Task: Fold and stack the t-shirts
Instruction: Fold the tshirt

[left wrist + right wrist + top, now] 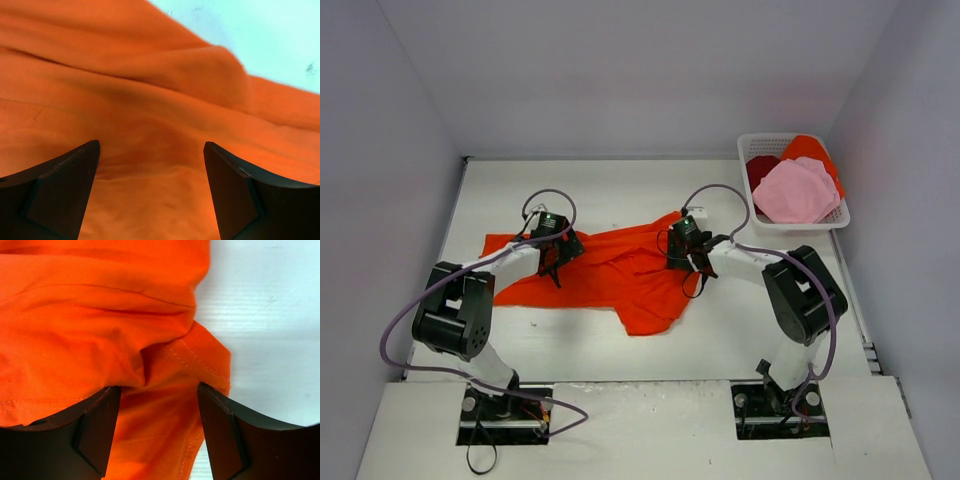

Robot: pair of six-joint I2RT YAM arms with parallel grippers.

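The large orange-red cloth t-shirt [75,330] is soft and matt, with a fine knit grain and stitched hems. The white tabletop [260,315] looks matt, with faint fine ridges. The black fingers [95,435] of the right gripper [157,390] and of the left gripper [150,150] look like smooth, dull hard plastic. The white plastic lattice basket [763,142] has a slight sheen. The light pink cloth t-shirt [797,190], the dark red one [760,168] and the small orange one [810,148] are matt.

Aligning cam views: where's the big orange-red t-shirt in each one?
Top external: orange-red t-shirt, crumpled, mid-frame.
Left wrist: fills nearly the whole frame, except the top right corner.
Right wrist: covers left and centre, its edge at middle right.
Shared landmark: the white table, bare beside the cloth in every view.
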